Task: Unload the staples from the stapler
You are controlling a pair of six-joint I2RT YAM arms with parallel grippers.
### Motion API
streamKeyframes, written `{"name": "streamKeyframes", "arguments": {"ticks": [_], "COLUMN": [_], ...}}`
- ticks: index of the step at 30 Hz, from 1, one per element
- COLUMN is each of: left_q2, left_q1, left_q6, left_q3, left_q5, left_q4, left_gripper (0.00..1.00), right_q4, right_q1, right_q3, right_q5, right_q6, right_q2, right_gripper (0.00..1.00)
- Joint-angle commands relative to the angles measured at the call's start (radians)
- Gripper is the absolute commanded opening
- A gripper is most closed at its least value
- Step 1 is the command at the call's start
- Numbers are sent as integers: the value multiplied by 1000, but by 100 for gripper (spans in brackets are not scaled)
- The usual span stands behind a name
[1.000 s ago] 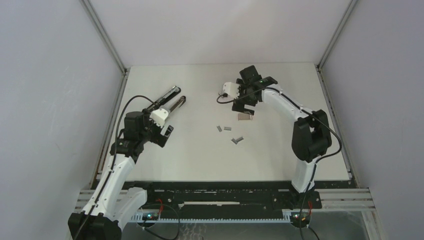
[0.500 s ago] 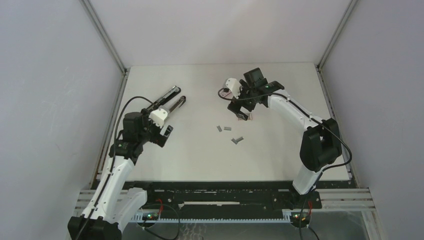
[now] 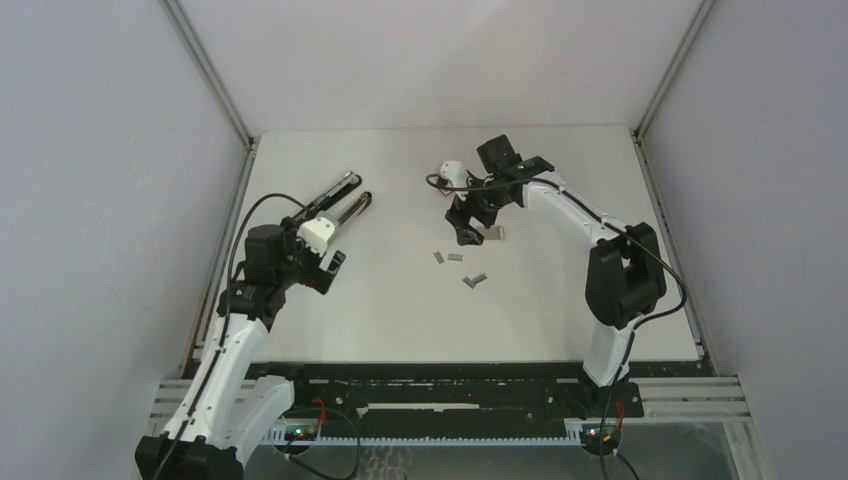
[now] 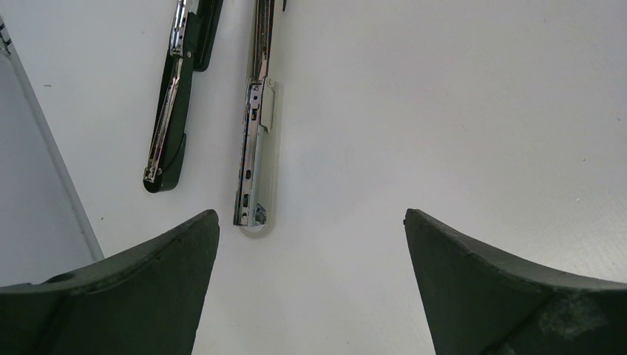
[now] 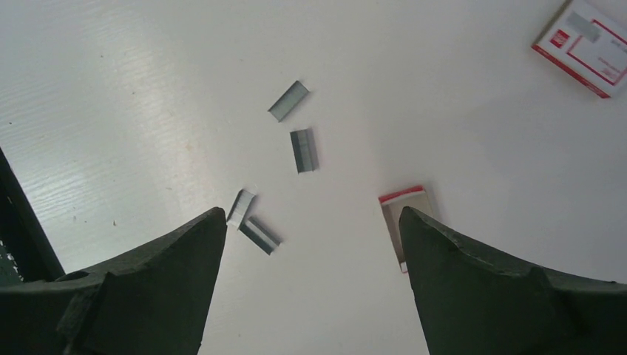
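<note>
Spread wide, the left end effector faces the stapler lying lengthwise just ahead; the right end effector, also spread, overlooks the staples.

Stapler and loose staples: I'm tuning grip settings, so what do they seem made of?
The stapler looks like metal: one arm is bright, mirror-like chrome with glints, the other glossy black, perhaps painted or plastic-coated, with a silver rail. The staples look like thin grey metal strips with a dull satin sheen.
</note>
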Motion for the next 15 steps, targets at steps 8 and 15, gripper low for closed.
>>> {"name": "streamKeyframes", "arguments": {"ticks": [8, 15], "left_q2": [-11, -6], "left_q1": [6, 5], "left_q6": [11, 11], "left_q3": [-21, -24], "left_q5": [1, 0], "left_q4": [32, 32], "left_gripper": [100, 100], "right_q4": [19, 42], "right_q1": [59, 63], "right_q3": [52, 89], "right_q5": [107, 117], "right_q6": [-6, 51], "right_q2": [142, 209], "right_gripper": [66, 56]}}
